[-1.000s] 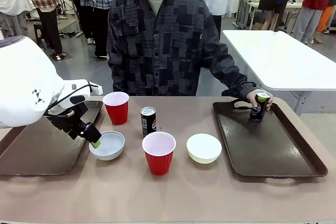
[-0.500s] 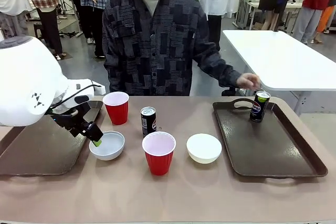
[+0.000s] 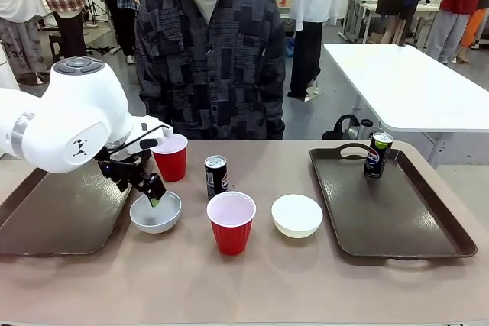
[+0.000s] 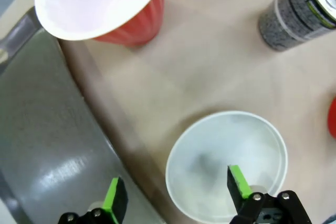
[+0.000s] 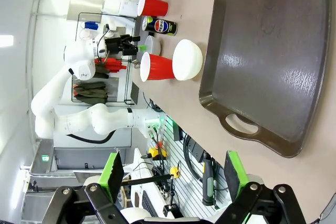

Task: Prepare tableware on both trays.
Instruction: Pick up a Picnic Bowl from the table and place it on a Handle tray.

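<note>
left gripper (image 4: 176,192): jaws wide open, nothing held. one green pad hangs over the inside of the near white bowl (image 4: 227,163), the other outside its rim, above the edge of the left tray (image 4: 47,129); contact with the rim cannot be told. in the front view this gripper (image 3: 155,195) sits centre left, tilted down into that bowl (image 3: 156,215), which stands on the tabletop just beside the left tray (image 3: 53,219).

right gripper (image 5: 173,169): jaws wide open, nothing held, well apart from the right tray (image 5: 273,51).

outward: far red cup (image 3: 169,156) just above the near white bowl; first soda can (image 3: 215,175) upright at centre; near red cup (image 3: 231,221) lower centre; second white bowl (image 3: 296,214) to its right. right tray (image 3: 397,219) carries the second soda can (image 3: 377,154), upright in its upper right corner. a person (image 3: 210,51) stands at upper centre.
</note>
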Robot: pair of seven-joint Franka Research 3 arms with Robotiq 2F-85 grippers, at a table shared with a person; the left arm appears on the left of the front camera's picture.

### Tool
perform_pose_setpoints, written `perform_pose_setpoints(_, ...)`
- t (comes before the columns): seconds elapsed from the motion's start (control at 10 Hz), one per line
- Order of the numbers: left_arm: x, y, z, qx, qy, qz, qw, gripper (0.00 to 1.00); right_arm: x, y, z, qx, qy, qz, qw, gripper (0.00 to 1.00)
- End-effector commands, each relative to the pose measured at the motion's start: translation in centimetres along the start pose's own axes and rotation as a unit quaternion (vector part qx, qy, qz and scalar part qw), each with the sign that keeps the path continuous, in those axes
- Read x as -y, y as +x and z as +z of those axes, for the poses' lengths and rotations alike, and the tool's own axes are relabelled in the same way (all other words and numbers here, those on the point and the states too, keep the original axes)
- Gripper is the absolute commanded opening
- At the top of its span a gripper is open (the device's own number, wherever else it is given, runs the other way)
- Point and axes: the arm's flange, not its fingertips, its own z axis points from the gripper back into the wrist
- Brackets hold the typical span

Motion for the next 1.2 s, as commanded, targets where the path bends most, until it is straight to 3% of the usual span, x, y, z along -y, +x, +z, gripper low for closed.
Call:
perform_pose_setpoints(0.0, 0.4, 1.2, -0.5, -0.007, 0.006, 0.031, 0.999, 1.00, 0.0, 0.0, 0.1, 0.001, 0.003, 0.000, 1.000, 1.00)
perform_pose_setpoints(0.1, 0.1, 1.5, -0.8, -0.010, -0.005, 0.036, 0.999, 0.41, 0.0, 0.0, 0.1, 0.001, 0.003, 0.000, 1.000, 1.00)
perform_pose_setpoints(0.2, 0.0, 1.5, -0.8, -0.015, -0.001, 0.041, 0.999, 0.40, 0.0, 0.0, 0.1, 0.001, 0.003, 0.000, 1.000, 1.00)
perform_pose_setpoints(0.3, 0.0, 1.5, -0.9, -0.017, 0.001, 0.043, 0.999, 0.00, 0.0, 0.0, 0.1, 0.001, 0.003, 0.000, 1.000, 1.00)
perform_pose_setpoints(0.5, -0.2, 1.6, -1.0, -0.020, 0.004, 0.049, 0.999, 0.00, 0.0, 0.0, 0.1, 0.001, 0.003, 0.000, 1.000, 1.00)
perform_pose_setpoints(0.6, -0.3, 1.7, -1.1, -0.020, 0.005, 0.051, 0.998, 0.15, 0.0, 0.0, 0.1, 0.001, 0.003, 0.000, 1.000, 1.00)
perform_pose_setpoints(0.8, -0.3, 1.6, -1.1, -0.022, 0.005, 0.053, 0.998, 0.00, 0.0, 0.0, 0.1, 0.001, 0.003, 0.000, 1.000, 1.00)
perform_pose_setpoints(1.1, -0.8, 1.7, -1.3, -0.033, 0.004, 0.061, 0.998, 0.00, 0.0, 0.0, 0.1, 0.001, 0.003, 0.000, 1.000, 1.00)
